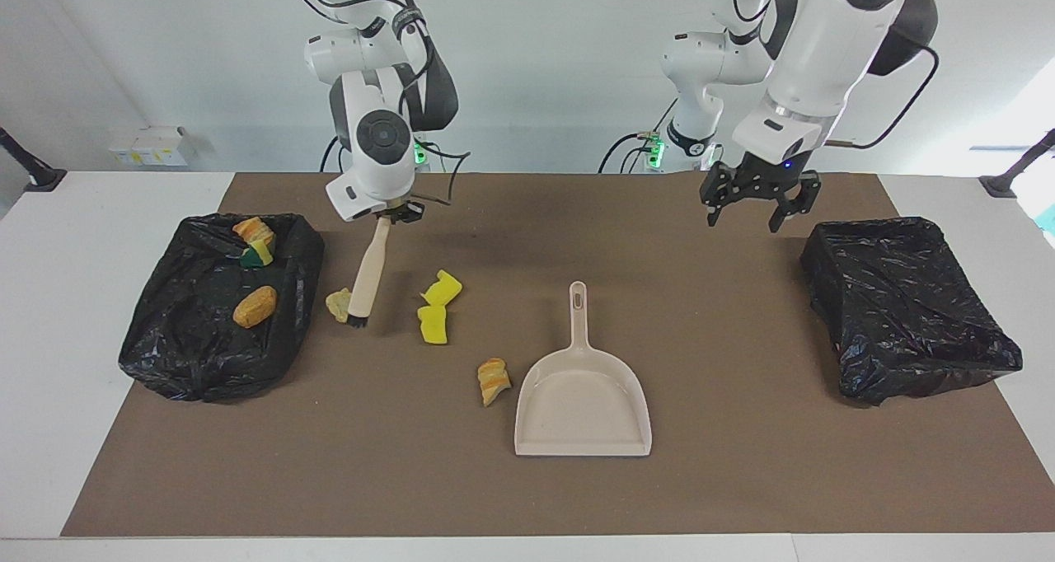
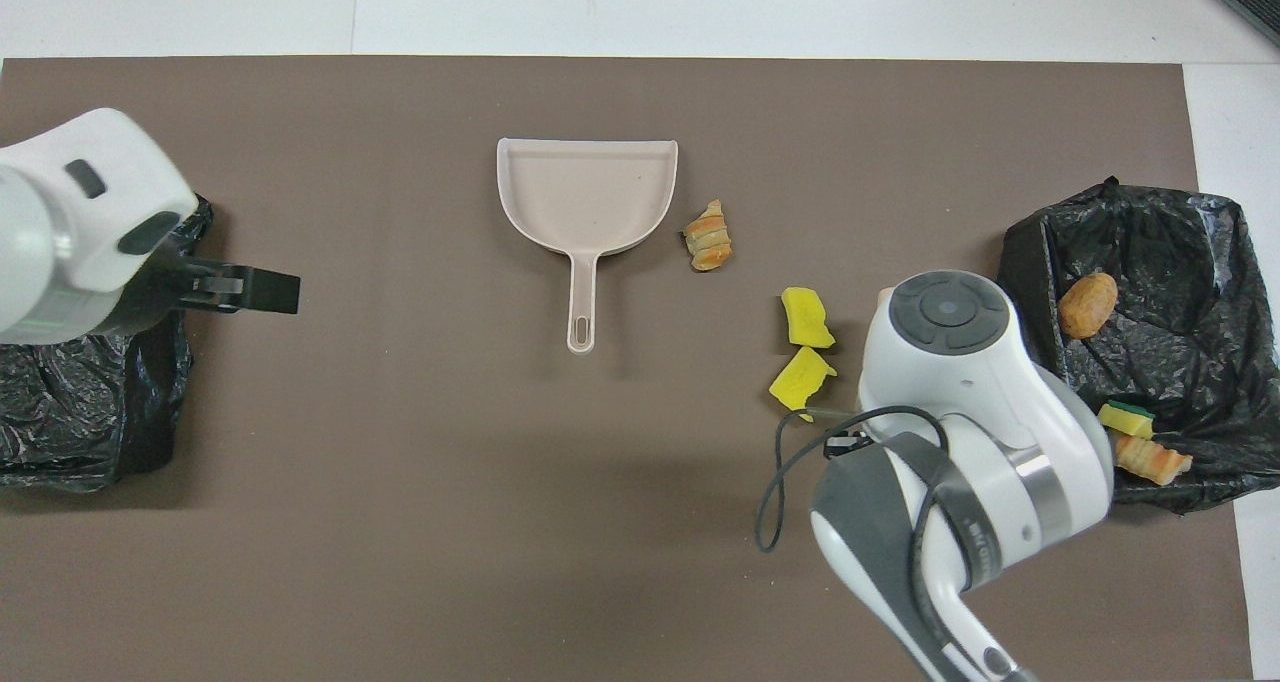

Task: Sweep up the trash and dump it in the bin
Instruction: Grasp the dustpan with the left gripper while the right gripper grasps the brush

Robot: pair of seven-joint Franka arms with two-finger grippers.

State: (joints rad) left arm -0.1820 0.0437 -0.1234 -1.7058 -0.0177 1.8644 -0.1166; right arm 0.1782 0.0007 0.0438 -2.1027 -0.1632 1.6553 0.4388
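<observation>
Right gripper [image 1: 387,213] clamped on brush [image 1: 365,275], bristles raised near pale scrap [image 1: 338,303] mid-left; dustpan [image 1: 583,397] lower-center; left gripper [image 1: 757,203] apart, upper right.

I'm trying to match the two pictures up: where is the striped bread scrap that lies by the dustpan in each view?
Facing view: the striped bread scrap lies low in the picture, just left of the dustpan pan.
Overhead view: the same scrap lies in the upper middle, just right of the pan.
Shared landmark: the dustpan; the scrap sits beside it, toward the right arm's end of the table.
</observation>
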